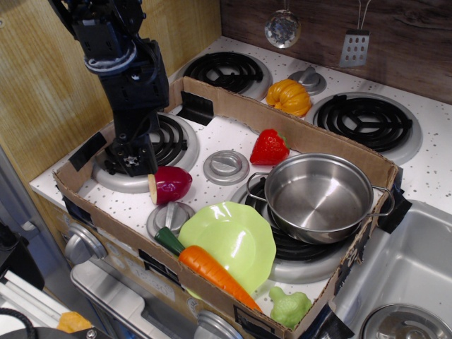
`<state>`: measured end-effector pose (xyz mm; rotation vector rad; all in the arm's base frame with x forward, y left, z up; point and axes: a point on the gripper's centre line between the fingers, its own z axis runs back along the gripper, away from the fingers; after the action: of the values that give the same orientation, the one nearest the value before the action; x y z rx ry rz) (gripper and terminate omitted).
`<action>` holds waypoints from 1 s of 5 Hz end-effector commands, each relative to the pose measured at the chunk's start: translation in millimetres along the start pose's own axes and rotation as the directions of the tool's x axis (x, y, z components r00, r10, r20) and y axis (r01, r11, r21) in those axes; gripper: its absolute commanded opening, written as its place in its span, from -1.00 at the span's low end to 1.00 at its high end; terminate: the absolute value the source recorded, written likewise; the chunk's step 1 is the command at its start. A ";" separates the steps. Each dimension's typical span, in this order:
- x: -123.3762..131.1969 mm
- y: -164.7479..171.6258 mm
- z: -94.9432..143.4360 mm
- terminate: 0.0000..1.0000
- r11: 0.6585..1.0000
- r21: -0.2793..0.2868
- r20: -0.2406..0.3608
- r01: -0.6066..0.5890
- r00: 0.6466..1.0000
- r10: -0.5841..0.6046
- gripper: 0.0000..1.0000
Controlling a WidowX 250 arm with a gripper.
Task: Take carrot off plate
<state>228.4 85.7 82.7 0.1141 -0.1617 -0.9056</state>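
We cannot tell whether the jaws (132, 161) are apart or together: they point straight down onto the front left burner (169, 145), and their tips merge with the dark coil below them. Nothing appears to be held in them. The black arm (120, 63) rises from there toward the upper left corner.

Just right of the jaws we see a dark red half vegetable (169, 184) with a pale cut face, lying on the speckled white table (212, 138). Beyond it sits a round grey knob (226, 167), then a red strawberry (268, 147).

The carrot (208, 267) lies well apart from the jaws, at the front. Its orange body rests slantwise across the near edge of the plate (236, 233), its green stem end poking past the rim on the left, its tip reaching the cardboard wall (296, 131).

Right of the plate stands a steel pot (318, 198) on a burner. A pumpkin (288, 97) sits outside the cardboard at the back.
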 end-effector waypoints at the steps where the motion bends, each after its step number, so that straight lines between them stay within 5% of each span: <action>1: 0.0 0.0 0.0 -1.00 1.000 0.000 0.000 0.000 1.000 0.000 1.00; 3: 22.0 -12.6 16.9 -1.00 0.973 0.022 -0.007 0.230 0.973 -0.230 1.00; 4: 32.4 -29.5 10.9 -1.00 0.894 0.029 0.098 0.447 0.889 -0.448 1.00; 5: 39.1 -48.2 -1.1 -1.00 0.835 0.035 0.131 0.549 0.826 -0.548 1.00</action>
<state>213.7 21.1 68.6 0.0573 -0.2439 -1.4980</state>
